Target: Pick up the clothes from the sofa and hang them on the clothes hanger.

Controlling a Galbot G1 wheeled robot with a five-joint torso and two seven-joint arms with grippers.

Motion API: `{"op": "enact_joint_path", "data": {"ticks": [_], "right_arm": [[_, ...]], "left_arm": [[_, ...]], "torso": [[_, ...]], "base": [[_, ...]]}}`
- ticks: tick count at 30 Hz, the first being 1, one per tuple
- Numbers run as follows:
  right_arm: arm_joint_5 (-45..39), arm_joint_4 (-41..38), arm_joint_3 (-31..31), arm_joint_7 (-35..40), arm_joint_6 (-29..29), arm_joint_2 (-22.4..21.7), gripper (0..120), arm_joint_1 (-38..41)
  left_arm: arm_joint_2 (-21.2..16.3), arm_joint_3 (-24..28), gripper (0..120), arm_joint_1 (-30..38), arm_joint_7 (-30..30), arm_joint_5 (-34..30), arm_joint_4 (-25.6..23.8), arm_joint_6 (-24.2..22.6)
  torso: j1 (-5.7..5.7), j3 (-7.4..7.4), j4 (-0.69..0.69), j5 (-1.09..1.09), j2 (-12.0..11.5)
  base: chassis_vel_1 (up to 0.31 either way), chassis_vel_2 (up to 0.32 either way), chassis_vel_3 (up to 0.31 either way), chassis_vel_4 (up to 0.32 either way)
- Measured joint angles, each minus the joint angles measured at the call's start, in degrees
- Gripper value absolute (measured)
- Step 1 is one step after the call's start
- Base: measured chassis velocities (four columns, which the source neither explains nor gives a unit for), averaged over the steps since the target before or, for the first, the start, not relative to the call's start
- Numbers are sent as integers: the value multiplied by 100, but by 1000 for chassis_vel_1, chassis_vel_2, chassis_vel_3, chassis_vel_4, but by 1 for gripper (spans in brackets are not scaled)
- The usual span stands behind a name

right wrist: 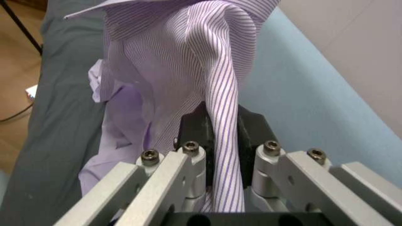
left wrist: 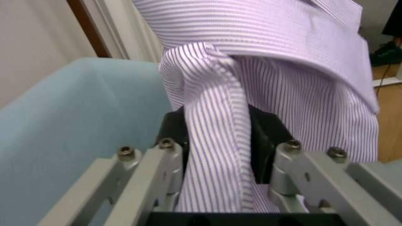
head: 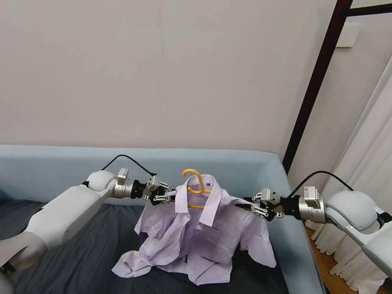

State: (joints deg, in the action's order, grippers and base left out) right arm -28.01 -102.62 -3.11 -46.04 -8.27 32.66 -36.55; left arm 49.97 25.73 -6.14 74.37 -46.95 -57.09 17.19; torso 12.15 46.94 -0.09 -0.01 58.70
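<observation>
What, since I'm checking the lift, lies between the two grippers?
In the head view, the lilac pinstriped shirt, with a yellow plastic hanger at its collar, stretches between the left gripper and right gripper, the right one clamped on its fabric, the left one opening to let go.

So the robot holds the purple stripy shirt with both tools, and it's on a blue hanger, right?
Not quite: the head view shows the curved plastic hanger is yellow, not blue. Also, only the right tool grips the purple striped fabric shirt; the left tool is releasing it.
</observation>
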Motion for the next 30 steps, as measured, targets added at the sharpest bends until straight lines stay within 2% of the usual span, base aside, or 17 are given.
{"op": "enact_joint_path", "data": {"ticks": [1,6,8,9,12,13,16,17,20,23,26,27,30], "right_arm": [[0,0,0,0,0,0,8,0],[-245,-2,-111,196,153,0,8,-86],[-261,2,-119,208,166,-1,8,-91],[-332,3,-153,263,209,1,8,-116],[-462,-38,-169,417,276,49,8,-181],[-462,-38,-169,417,276,49,8,-181],[-627,-104,-169,561,379,139,8,-274],[-627,-104,-169,561,379,139,8,-274],[-782,-111,-168,778,541,196,8,-327],[-889,-118,-166,897,592,209,8,-349],[-1137,-163,-155,1111,661,224,8,-343],[-1137,-163,-155,1111,661,224,8,-343],[-1308,-249,-133,1198,662,172,8,-259]], "left_arm": [[0,0,33,0,0,0,0,0],[-186,-219,55,55,4,-98,69,87],[-217,-239,56,59,7,-112,68,89],[-345,-320,66,64,26,-161,48,90],[-564,-489,78,48,58,-271,-27,92],[-564,-489,78,48,58,-271,-27,92],[-787,-721,93,-25,83,-377,-103,117],[-787,-721,93,-25,83,-377,-103,117],[-972,-1317,100,-212,38,-570,-244,115],[-1078,-1602,100,-387,-5,-712,-398,93],[-1405,-2258,100,-1155,-274,-1159,-875,12],[-1405,-2258,100,-1155,-274,-1159,-875,12],[-1659,-2894,100,-2250,-863,-1671,-1512,82]], "torso": [[0,0,0,0,0],[0,0,0,0,0],[0,0,0,0,0],[0,0,1,-1,0],[0,-1,0,0,0],[0,-1,0,0,0],[0,0,1,-1,0],[0,0,1,-1,0],[0,0,0,0,0],[0,-1,-1,1,0],[-1,-1,-2,1,0],[-1,-1,-2,1,0],[0,0,7,-4,0]], "base": [[0,0,0,0],[0,0,0,0],[0,0,0,0],[0,0,0,0],[0,0,0,0],[0,0,0,0],[0,0,0,0],[0,0,0,0],[0,0,0,0],[0,0,0,0],[0,0,0,0],[0,0,0,0],[0,0,0,0]]}}
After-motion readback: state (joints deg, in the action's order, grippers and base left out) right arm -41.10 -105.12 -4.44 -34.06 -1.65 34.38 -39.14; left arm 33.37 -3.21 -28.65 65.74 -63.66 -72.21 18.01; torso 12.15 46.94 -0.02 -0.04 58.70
